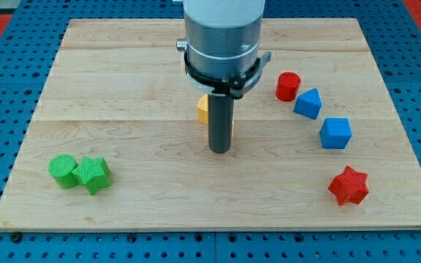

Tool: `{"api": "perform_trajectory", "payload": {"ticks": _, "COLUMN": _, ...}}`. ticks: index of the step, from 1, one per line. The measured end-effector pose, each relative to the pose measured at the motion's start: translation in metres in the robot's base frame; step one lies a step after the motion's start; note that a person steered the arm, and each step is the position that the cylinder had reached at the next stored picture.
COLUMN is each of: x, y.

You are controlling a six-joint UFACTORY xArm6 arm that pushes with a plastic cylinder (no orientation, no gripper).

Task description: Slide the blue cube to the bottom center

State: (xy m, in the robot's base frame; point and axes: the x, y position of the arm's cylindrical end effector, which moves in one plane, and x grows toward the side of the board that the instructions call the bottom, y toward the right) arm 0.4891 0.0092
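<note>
Nearest items: red star block (349,185) at lower right of the frame; green pair at lower left, a round green cylinder (63,171) touching a green star-shaped block (93,174).
Board: wooden table top (123,80), light planks, resting on a blue pegboard surround.
Arm: grey xArm body at upper centre, ending in a dark rod.
Tip: my tip (219,150) rests at the middle of the board, touching no block.
Jaws: none fitted; the rod is a plain pusher, so no open or closed condition applies.
Task item: blue cube (335,133), right of centre, square-faced, sitting between a blue pointed block (308,103) above-left of it and the red star below-right.
Other blocks: red cylinder (288,86) just beside the blue pointed block at upper right; yellow block (204,109) partly hidden behind the rod, shape not determinable.
Key relation: blue cube lies well to the right of my tip and slightly higher in the frame; goal zone, bottom centre, lies down and left of the cube.
Judgement: tip is on the wrong side for a push; it would need to reach the cube's upper-right face first.
Risk: gap near the blue pointed block is narrow; the neighbour may be nudged on approach.
Progress: cube not yet displaced toward goal.
</note>
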Motion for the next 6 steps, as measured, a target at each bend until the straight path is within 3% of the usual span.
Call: {"api": "perform_trajectory", "payload": {"ticks": 6, "x": 0.014, "y": 0.049}}
